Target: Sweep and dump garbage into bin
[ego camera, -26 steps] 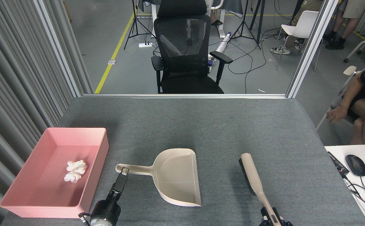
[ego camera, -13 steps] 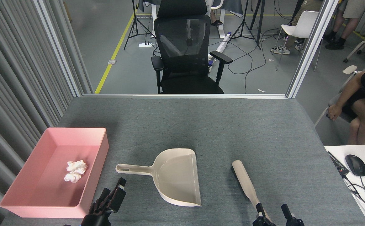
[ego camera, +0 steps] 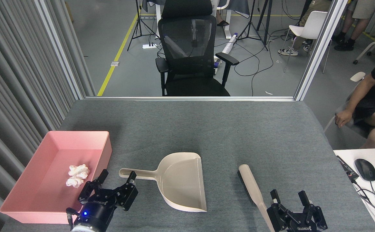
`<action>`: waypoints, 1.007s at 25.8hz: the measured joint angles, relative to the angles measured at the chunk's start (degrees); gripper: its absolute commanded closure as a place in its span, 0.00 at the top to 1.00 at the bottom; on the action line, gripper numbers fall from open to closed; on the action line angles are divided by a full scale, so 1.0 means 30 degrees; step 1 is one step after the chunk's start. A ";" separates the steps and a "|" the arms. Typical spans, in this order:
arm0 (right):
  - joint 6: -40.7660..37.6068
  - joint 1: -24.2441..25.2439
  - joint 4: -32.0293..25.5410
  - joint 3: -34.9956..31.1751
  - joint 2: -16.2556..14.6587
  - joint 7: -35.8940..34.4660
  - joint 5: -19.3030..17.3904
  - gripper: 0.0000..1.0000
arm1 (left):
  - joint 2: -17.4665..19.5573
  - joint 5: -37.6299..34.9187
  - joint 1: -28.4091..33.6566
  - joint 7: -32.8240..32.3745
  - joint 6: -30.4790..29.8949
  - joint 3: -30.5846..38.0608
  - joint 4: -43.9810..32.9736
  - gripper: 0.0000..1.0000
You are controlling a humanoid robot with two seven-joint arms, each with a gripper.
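The garbage (ego camera: 77,175), a crumpled white tissue wad, lies inside the pink bin (ego camera: 20,187) at the table's left. A beige dustpan (ego camera: 178,180) rests flat mid-table, empty, its handle pointing left. My left gripper (ego camera: 117,175) is open at the bottom left, one finger beside the handle's end, the other near the bin's corner, holding nothing. A beige brush (ego camera: 253,188) with dark bristles lies on the table right of the dustpan. My right gripper (ego camera: 289,196) is open just right of the brush handle, apart from it.
The grey felt table (ego camera: 206,129) ends at a metal rail at the back, with a black office chair (ego camera: 190,54) beyond. A seated person (ego camera: 368,109) is at the right. A white desk with a mouse (ego camera: 365,169) sits at the lower right.
My right gripper let go of the brush, which now lies on the table a little left of before. Both grippers have turned and opened; the left one left the dustpan handle.
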 measured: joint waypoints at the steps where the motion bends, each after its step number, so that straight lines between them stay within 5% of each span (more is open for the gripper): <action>1: 0.0208 -0.0325 0.0025 0.0036 -0.0036 0.0367 0.0063 0.98 | 0.0043 -0.0292 -0.0178 0.0030 -0.0004 0.0010 -0.0052 0.99; 8: 0.0829 -0.2095 0.0503 0.0377 -0.0421 0.1254 0.0463 0.98 | -0.0413 0.0143 -0.0241 -0.0138 -0.0131 -0.0270 -0.0167 0.99; 16: 0.0938 -0.2926 0.0894 0.1240 0.0045 0.1297 0.1206 0.98 | -0.0759 0.8632 -0.1008 0.1921 -0.0314 0.0496 0.0061 0.99; 19: 0.0938 -0.2964 0.0817 0.1273 0.0355 0.1214 0.1220 0.98 | -0.0656 0.9964 -0.0923 0.2805 -0.0373 0.0859 0.0226 0.99; 23: 0.0865 -0.2849 0.0775 0.1294 0.0464 0.1153 0.1217 0.98 | -0.0444 0.8584 -0.0769 0.3090 0.0071 0.0955 0.0693 0.99; 26: 0.0859 -0.2812 0.0767 0.1309 0.0466 0.1144 0.1234 0.98 | -0.0279 0.2916 -0.0506 0.3292 0.0518 0.0967 0.0959 0.99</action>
